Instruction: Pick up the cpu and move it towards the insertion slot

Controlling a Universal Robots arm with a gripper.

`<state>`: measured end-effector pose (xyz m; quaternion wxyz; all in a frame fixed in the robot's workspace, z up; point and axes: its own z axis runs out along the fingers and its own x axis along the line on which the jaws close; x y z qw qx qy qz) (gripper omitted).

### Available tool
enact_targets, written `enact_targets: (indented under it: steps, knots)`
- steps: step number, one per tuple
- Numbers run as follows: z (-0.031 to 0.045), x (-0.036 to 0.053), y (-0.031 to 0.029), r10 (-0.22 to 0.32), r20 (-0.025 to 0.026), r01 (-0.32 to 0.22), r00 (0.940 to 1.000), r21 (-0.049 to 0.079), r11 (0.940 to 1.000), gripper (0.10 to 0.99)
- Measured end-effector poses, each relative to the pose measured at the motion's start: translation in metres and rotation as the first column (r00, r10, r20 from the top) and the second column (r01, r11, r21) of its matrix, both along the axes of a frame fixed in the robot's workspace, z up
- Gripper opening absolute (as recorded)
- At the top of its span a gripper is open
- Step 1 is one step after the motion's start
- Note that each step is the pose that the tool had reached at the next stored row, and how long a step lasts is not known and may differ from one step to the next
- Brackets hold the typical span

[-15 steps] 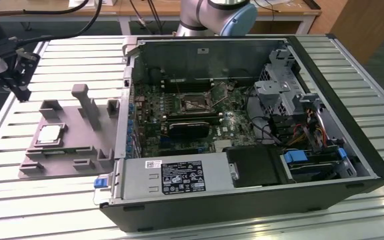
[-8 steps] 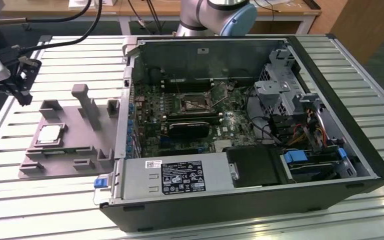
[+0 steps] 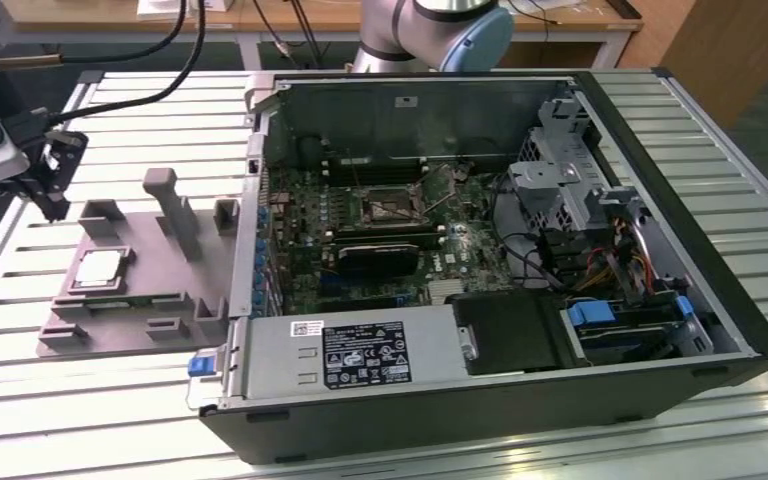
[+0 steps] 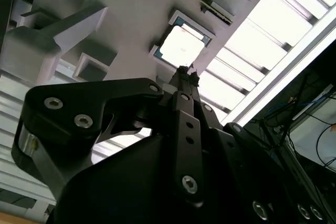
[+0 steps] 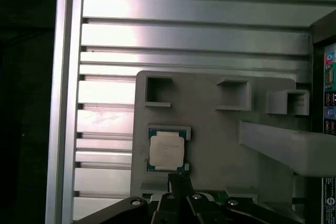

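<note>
The cpu (image 3: 100,268) lies flat in a recess of the grey fixture plate (image 3: 157,262), on the exterior view's left. Its silver top and thin green rim show in both wrist views (image 4: 181,44) (image 5: 166,149). My gripper (image 3: 53,208) hangs above the plate's far left corner, short of the cpu and not touching it. Its fingertips (image 4: 182,72) are pressed together with nothing between them. The insertion slot (image 3: 387,205) is the square socket with a metal bracket on the motherboard inside the open computer case (image 3: 651,150).
The fixture plate carries raised blocks and a tall post (image 3: 161,195) between the cpu and the case wall. The table (image 3: 91,400) is made of ribbed aluminium slats. Cables, drive cages and a power supply (image 3: 344,350) crowd the case.
</note>
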<state>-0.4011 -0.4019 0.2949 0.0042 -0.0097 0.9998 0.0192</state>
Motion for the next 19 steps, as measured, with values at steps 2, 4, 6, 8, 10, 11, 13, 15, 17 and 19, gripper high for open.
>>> enact_targets:
  steps: [2, 4, 6, 8, 10, 11, 13, 15, 17, 19]
  knots:
    - [-0.0036, -0.0002, -0.0001, 0.000, 0.0000, 0.000, 1.0000, 0.000, 1.0000, 0.102]
    - [-0.0072, -0.0003, -0.0001, 0.000, -0.0001, 0.000, 1.0000, 0.000, 1.0000, 0.102]
    - [-0.0108, -0.0004, -0.0001, 0.000, -0.0001, 0.000, 1.0000, 0.000, 1.0000, 0.102]
    - [-0.0146, -0.0005, -0.0002, 0.000, 0.0000, 0.000, 1.0000, 0.000, 1.0000, 0.102]
    - [-0.0182, -0.0005, -0.0002, 0.000, 0.0000, 0.000, 1.0000, 0.000, 1.0000, 0.102]
    - [-0.0199, -0.0005, -0.0002, 0.000, -0.0001, 0.000, 1.0000, 0.000, 1.0000, 0.102]
    - [-0.0237, -0.0005, -0.0003, 0.000, 0.0001, 0.000, 1.0000, 0.000, 1.0000, 0.102]
    - [-0.0273, -0.0005, -0.0004, 0.000, -0.0001, 0.000, 1.0000, 0.000, 1.0000, 0.102]
    - [-0.0309, -0.0005, -0.0004, 0.000, 0.0000, 0.000, 1.0000, 0.000, 1.0000, 0.102]
    - [-0.0344, -0.0005, -0.0004, 0.000, -0.0001, 0.000, 1.0000, 0.000, 1.0000, 0.102]
